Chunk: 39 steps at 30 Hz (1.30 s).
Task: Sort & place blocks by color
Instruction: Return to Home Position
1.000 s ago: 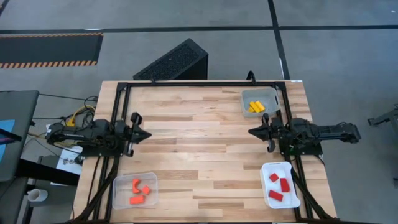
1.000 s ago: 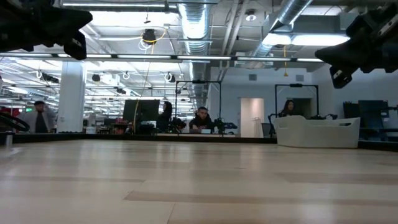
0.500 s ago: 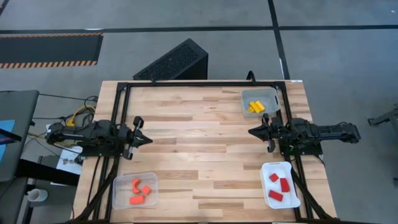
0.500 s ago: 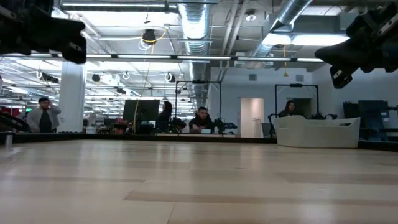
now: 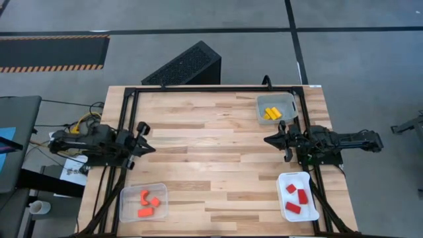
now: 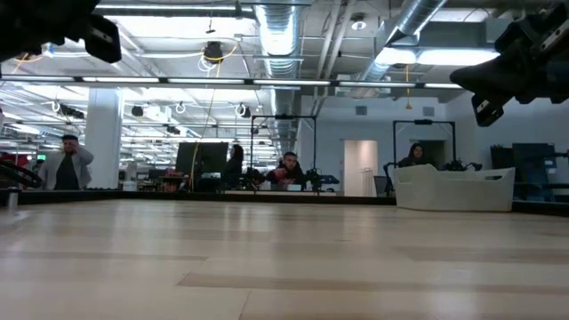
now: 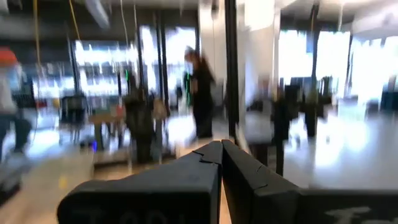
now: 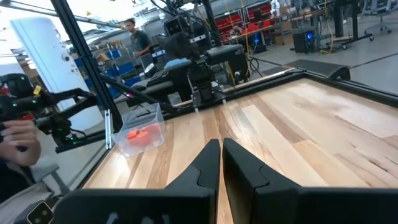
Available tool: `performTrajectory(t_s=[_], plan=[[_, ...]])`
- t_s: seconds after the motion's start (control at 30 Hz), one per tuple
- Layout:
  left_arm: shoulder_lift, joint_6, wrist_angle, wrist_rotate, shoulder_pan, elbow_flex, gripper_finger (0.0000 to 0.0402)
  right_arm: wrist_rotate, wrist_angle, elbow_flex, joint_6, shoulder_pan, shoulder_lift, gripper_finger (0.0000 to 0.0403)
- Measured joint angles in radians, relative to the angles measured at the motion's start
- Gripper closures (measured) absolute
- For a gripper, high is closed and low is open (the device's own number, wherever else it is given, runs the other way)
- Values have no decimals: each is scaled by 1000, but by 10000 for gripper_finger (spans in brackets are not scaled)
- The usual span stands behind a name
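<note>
Yellow blocks (image 5: 270, 114) in a tray (image 5: 291, 100) near the slightly open right fingers (image 5: 268, 140)

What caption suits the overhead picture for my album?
Orange blocks, yellow blocks and red blocks lie sorted apart; left gripper hovers shut and right gripper slightly open over the table.
</note>
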Motion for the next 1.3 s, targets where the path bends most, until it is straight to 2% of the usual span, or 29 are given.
performTrajectory(t_s=[0.1,0.17,0.37,0.57,0.87,1.3], plan=[[0,-25,217,6,0,-96,401,0,-1,0,0,0,0,360],[3,-25,231,-5,0,-99,401,0,-2,0,0,0,0,360],[2,-4,196,54,0,-100,401,0,-2,0,0,0,0,360],[2,17,-16,50,0,-101,401,1,-2,0,0,0,0,360],[18,-31,-81,-197,0,-96,401,1,-2,0,0,0,0,360],[18,-65,-79,-223,0,-96,401,1,-2,0,0,0,0,360]])
